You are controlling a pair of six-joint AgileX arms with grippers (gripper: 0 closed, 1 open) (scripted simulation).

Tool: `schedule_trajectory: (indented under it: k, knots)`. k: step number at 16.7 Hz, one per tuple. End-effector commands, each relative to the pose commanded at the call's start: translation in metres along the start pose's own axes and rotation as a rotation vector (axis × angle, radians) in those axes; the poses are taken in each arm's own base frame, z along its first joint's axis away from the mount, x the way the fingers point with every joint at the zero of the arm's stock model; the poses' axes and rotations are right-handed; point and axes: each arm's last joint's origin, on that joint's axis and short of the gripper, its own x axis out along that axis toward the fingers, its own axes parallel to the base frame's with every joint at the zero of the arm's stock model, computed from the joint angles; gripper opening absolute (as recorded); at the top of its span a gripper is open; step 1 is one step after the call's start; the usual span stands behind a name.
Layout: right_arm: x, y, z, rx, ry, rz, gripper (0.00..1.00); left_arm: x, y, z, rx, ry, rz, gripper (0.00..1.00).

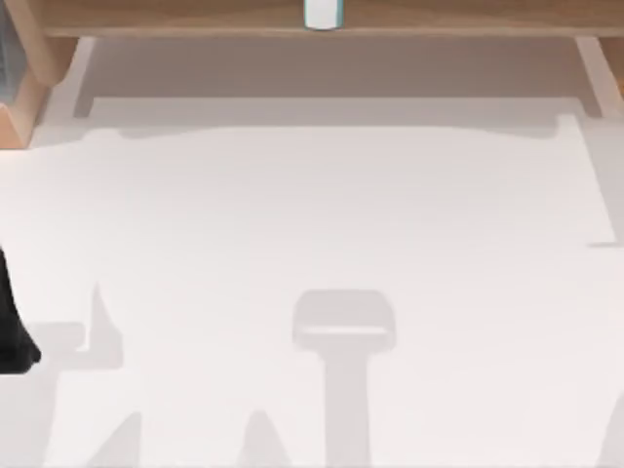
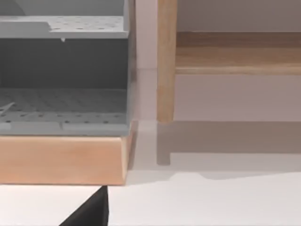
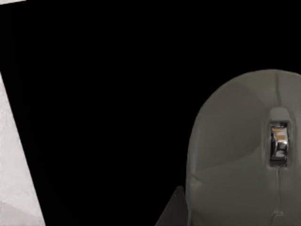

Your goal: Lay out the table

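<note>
Counter [image 1: 312, 214]: plain white and matte, spanning the top view from left edge to right edge. Its surface carries only grey shadows. It shows again along the near edge of the left wrist view [image 2: 211, 197] and as a pale strip beside the mat in the right wrist view [image 3: 14, 169].

Wooden shelf frame [image 1: 195, 15]: runs along the far side of the counter. One upright post [image 2: 165, 61] stands on the counter.

Grey perforated rack [image 2: 61, 103]: two tiers, sitting on a light wooden base [image 2: 61, 160], just beside the post at the counter's far left.

Black mat [image 3: 103, 103]: flat, lying on the counter.

Grey mouse [image 3: 235, 155]: rests on the mat, with a shiny scroll wheel [image 3: 279, 143] on its midline.

Small white-and-teal object [image 1: 322, 12]: on the shelf, centre of the far edge. Kind cannot be told.

Left arm: black part [image 1: 12, 331] at the counter's left edge.

Left jaws: open or closed, cannot tell. Right jaws: cannot tell either.
</note>
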Motion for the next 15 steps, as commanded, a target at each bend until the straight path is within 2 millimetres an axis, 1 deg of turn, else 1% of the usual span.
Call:
schedule_trajectory:
  k: [7, 15]
  knots:
    - [0.0006, -0.001, -0.0013, 0.011, 0.012, -0.009, 0.0, 0.0, 0.0, 0.0, 0.0, 0.0, 0.0, 1.0]
    - [0.0014, 0.0067, 0.0066, -0.095, -0.048, 0.007, 0.0, 0.0, 0.0, 0.0, 0.0, 0.0, 0.0, 1.0]
